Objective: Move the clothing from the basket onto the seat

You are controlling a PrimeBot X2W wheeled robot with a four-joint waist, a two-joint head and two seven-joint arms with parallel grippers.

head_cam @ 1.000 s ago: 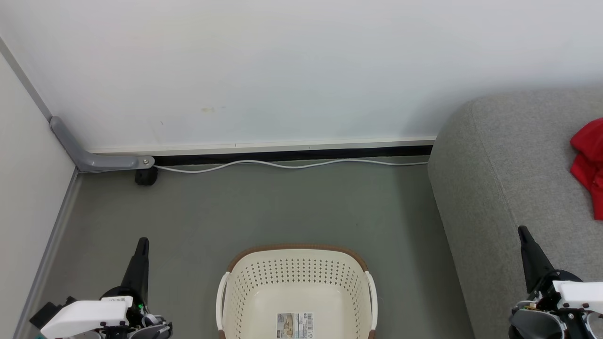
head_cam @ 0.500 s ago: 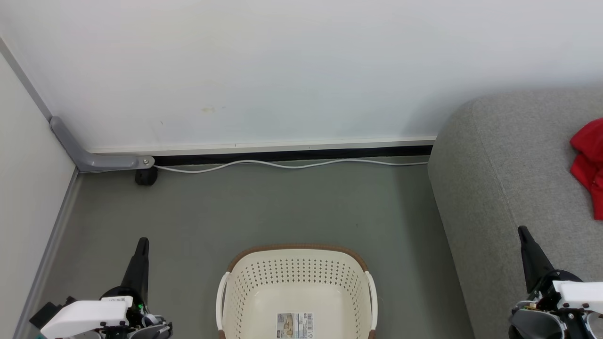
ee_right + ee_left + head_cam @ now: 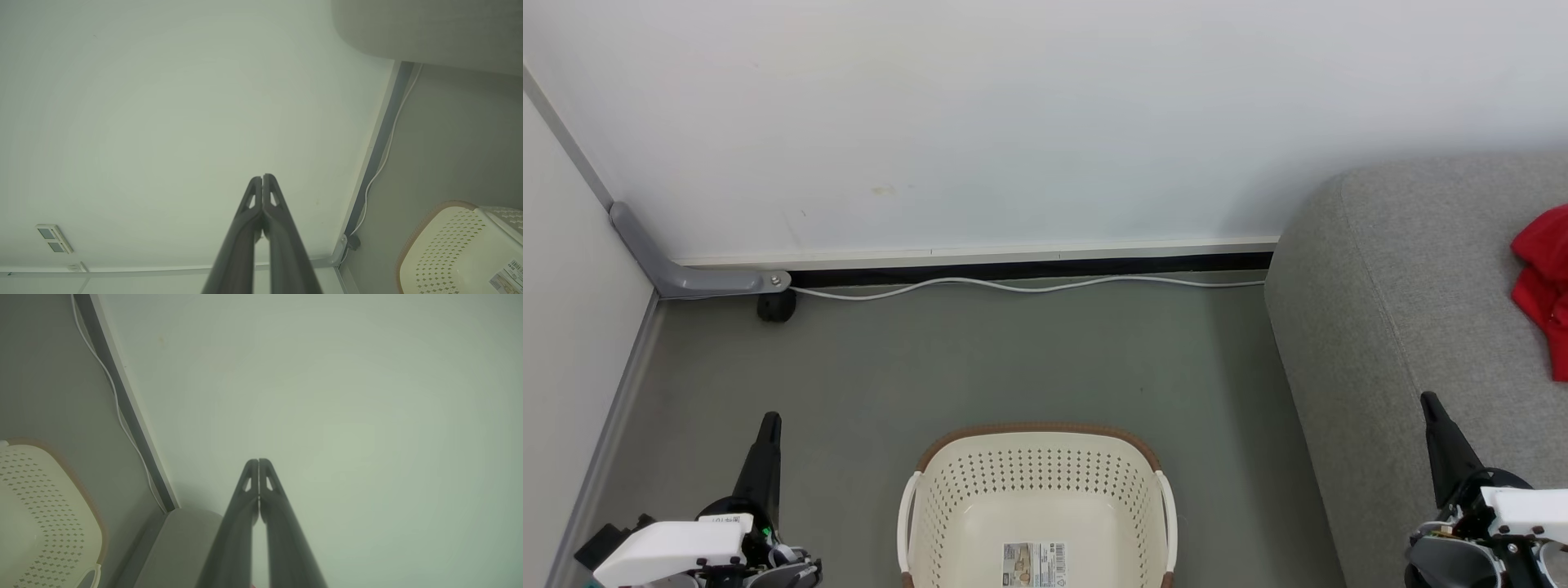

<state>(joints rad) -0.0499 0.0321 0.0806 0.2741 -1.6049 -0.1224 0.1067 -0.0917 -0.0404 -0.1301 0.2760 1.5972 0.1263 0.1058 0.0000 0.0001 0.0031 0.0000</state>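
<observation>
The red garment [image 3: 1543, 282] lies on the grey sofa [image 3: 1388, 327], well apart from the cream laundry basket [image 3: 1033, 474]. The left gripper [image 3: 258, 462] and right gripper [image 3: 262, 177] each have their 2 fingers pressed together, holding nothing.

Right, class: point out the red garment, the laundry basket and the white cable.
red garment [image 3: 1545, 245], head view, crumpled middle.
laundry basket [image 3: 1037, 469], head view, perforated far side.
white cable [image 3: 1013, 287], head view, middle of its run.
</observation>
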